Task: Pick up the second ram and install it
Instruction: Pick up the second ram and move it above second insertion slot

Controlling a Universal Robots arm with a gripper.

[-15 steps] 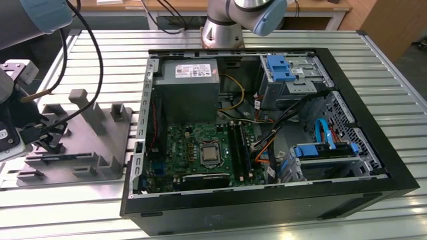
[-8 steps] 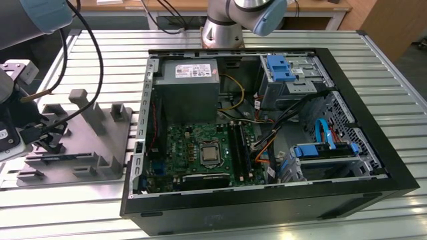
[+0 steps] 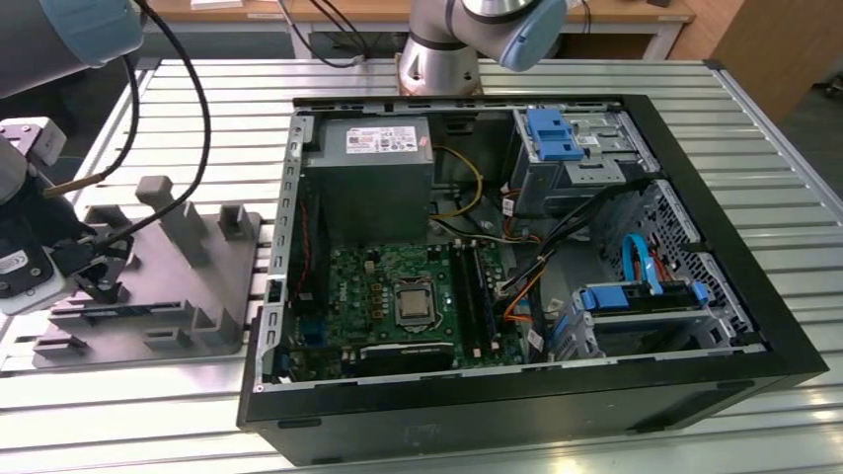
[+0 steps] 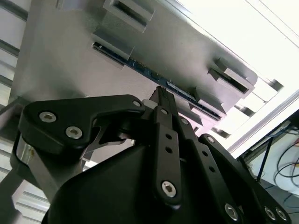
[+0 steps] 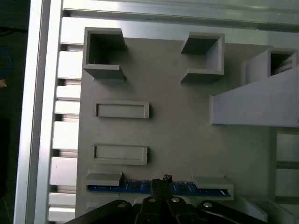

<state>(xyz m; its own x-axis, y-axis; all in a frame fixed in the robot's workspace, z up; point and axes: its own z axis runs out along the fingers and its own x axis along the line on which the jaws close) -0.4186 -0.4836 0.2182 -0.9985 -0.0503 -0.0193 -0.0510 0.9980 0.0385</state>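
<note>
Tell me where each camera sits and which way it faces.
Exterior view: off the arm, high, looking down on the open computer case and holder block; arm and gripper at the exterior view's left.
First wrist view: on the wrist, looking straight down onto the holder block; gripper at the second ram.
Second wrist view: on the wrist, looking slantwise along the gripper toward the second ram.
Both wrist views share gripper, second ram and holder block.

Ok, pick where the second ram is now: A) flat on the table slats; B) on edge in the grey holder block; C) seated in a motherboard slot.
B: the second ram stands on edge between brackets of the grey holder block, pincer at its middle.
</note>
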